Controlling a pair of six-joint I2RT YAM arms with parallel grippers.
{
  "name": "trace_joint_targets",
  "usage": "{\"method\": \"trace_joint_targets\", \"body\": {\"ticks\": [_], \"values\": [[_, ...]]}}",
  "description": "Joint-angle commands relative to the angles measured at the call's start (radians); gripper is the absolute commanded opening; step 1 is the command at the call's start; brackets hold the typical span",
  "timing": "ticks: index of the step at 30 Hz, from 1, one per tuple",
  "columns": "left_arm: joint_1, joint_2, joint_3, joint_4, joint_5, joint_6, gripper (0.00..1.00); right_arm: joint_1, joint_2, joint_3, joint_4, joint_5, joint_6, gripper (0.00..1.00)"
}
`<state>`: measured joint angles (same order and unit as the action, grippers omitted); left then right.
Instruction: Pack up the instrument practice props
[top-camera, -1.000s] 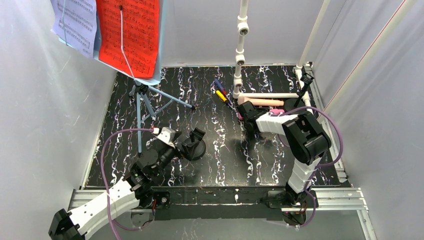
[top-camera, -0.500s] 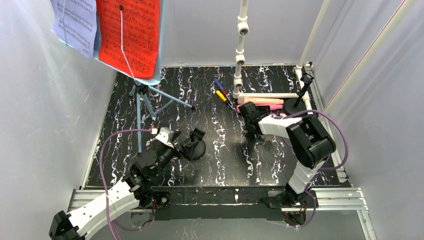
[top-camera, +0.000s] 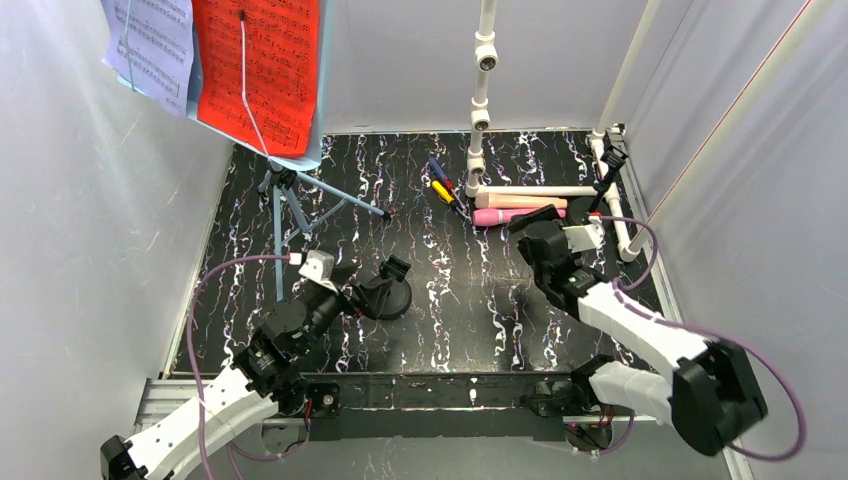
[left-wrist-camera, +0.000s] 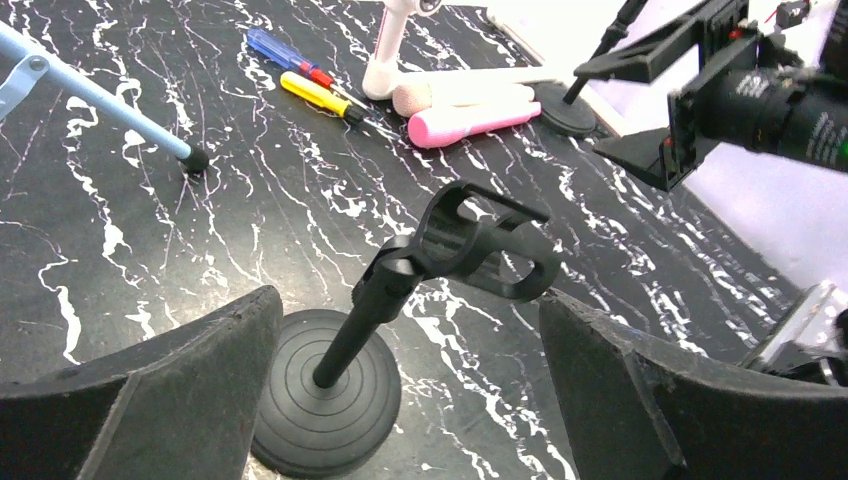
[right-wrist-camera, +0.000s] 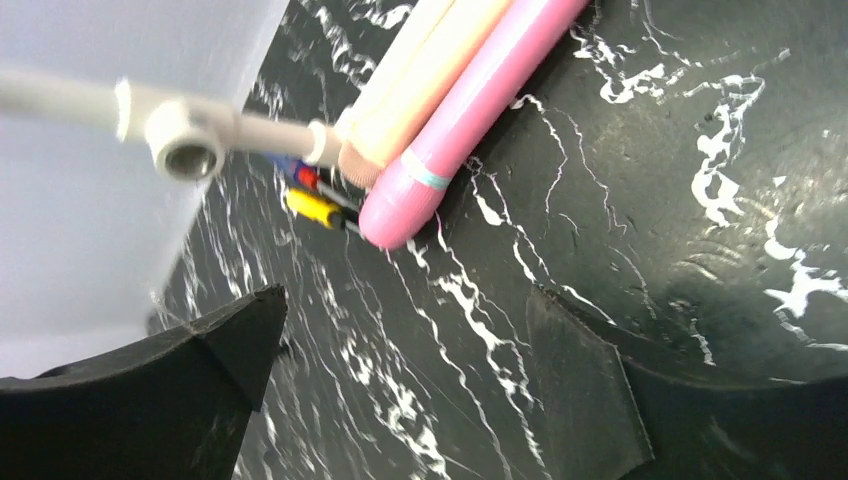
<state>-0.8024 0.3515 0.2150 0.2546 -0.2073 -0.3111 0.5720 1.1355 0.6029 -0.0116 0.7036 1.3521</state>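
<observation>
The pale-blue music rack (top-camera: 300, 150) stands at the back left on tripod legs (top-camera: 285, 205) and holds a red page (top-camera: 258, 70) and a lavender page (top-camera: 150, 40). A pink microphone (top-camera: 515, 215) and a beige microphone (top-camera: 520, 201) lie side by side at the back right, and both show in the right wrist view (right-wrist-camera: 470, 130). One black holder (top-camera: 385, 293) stands upright, its stem (left-wrist-camera: 350, 340) between the jaws of my open left gripper (left-wrist-camera: 410, 310), untouched. A second holder (top-camera: 600, 180) stands by the right wall. My right gripper (top-camera: 535, 225) is open and empty, just near of the microphones.
A white PVC pipe frame (top-camera: 480, 110) rises at the back centre, with a pipe lying behind the microphones. Blue and yellow screwdrivers (top-camera: 440, 185) lie left of its foot. White walls close in on the left, back and right of the black marbled table (top-camera: 450, 300).
My right arm has swung out to the right and its gripper has drawn back from the microphones, which now show more fully. My left gripper has backed slightly from the holder.
</observation>
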Motion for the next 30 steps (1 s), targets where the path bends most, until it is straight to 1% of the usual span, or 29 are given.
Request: {"method": "trace_joint_targets", "body": {"ticks": [1, 3, 7, 9, 11, 13, 15, 19, 22, 24, 26, 28, 30], "values": [[-0.004, -0.002, 0.107, -0.117, -0.024, -0.092, 0.98, 0.003, -0.166, -0.085, 0.143, -0.203, -0.468, 0.99], [-0.004, 0.010, 0.160, -0.196, -0.038, -0.134, 0.98, 0.003, -0.249, -0.149, 0.253, -0.351, -0.615, 0.99], [-0.004, 0.051, 0.288, -0.371, -0.043, -0.157, 0.98, 0.003, -0.355, -0.237, 0.391, -0.586, -0.786, 0.99], [-0.004, 0.069, 0.358, -0.461, -0.043, -0.168, 0.98, 0.005, -0.357, -0.245, 0.439, -0.699, -0.864, 0.99], [-0.004, 0.085, 0.415, -0.527, -0.035, -0.155, 0.98, 0.009, -0.320, -0.247, 0.504, -0.797, -0.934, 0.99], [-0.004, 0.101, 0.477, -0.598, -0.036, -0.148, 0.98, 0.032, -0.279, -0.258, 0.591, -0.854, -0.971, 0.99], [-0.004, 0.123, 0.549, -0.679, -0.043, -0.121, 0.98, 0.085, -0.231, -0.262, 0.679, -0.881, -1.024, 0.99], [-0.004, 0.178, 0.696, -0.829, -0.040, -0.034, 0.98, 0.258, -0.117, -0.226, 0.776, -0.820, -1.212, 0.99], [-0.004, 0.206, 0.770, -0.895, -0.014, 0.059, 0.98, 0.322, -0.019, -0.210, 0.901, -0.841, -1.275, 0.99], [-0.004, 0.210, 0.783, -0.907, -0.031, 0.117, 0.98, 0.346, 0.048, -0.181, 0.954, -0.881, -1.302, 0.99], [-0.004, 0.205, 0.759, -0.901, -0.096, 0.143, 0.98, 0.387, 0.100, -0.132, 0.946, -0.897, -1.347, 0.99], [-0.004, 0.190, 0.708, -0.860, -0.151, 0.150, 0.98, 0.415, 0.151, -0.075, 0.934, -0.898, -1.393, 0.99], [0.004, 0.168, 0.669, -0.829, -0.135, 0.150, 0.98, 0.434, 0.195, -0.043, 0.948, -0.877, -1.412, 0.99]]}}
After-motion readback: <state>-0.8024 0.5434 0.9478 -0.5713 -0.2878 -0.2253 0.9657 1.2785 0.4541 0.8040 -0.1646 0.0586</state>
